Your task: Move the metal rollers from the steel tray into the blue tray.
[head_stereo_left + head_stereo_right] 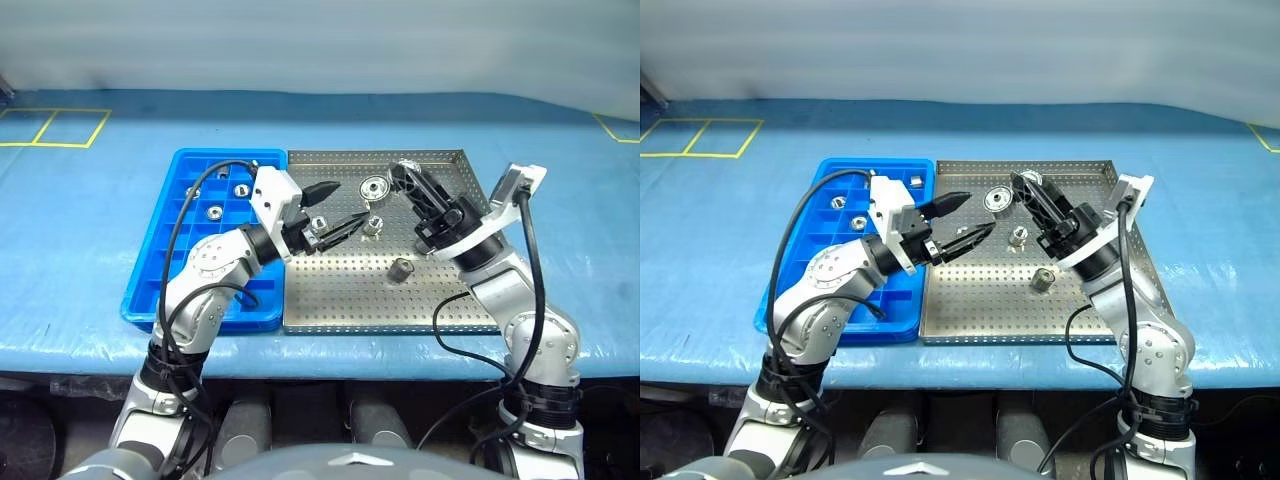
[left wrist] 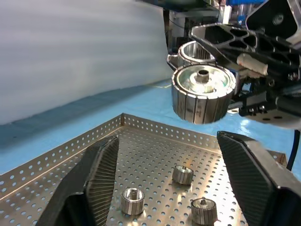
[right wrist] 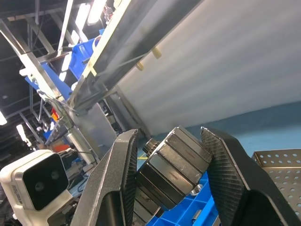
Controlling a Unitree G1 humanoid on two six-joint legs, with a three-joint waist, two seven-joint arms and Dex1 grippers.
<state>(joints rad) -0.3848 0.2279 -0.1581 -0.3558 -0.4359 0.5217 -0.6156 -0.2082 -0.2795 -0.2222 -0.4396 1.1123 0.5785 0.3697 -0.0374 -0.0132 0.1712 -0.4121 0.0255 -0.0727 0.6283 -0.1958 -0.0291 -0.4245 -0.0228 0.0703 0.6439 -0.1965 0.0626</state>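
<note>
Blue-covered table [image 1: 90, 200], yellow tape squares [image 1: 55, 127] on it, pale ribbed wall [image 1: 320, 40] behind

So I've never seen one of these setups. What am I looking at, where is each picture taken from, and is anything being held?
A two-armed humanoid robot stands at a blue table. Two pictures come from cameras in its head, looking down; the other two from a camera on each wrist.

On the table sit the blue tray, with a few metal rollers in its compartments, and beside it the steel tray with more rollers lying loose.

The right tool is shut on one roller, held up in the air above the steel tray. The left tool is open and empty, pointing towards it.
</note>
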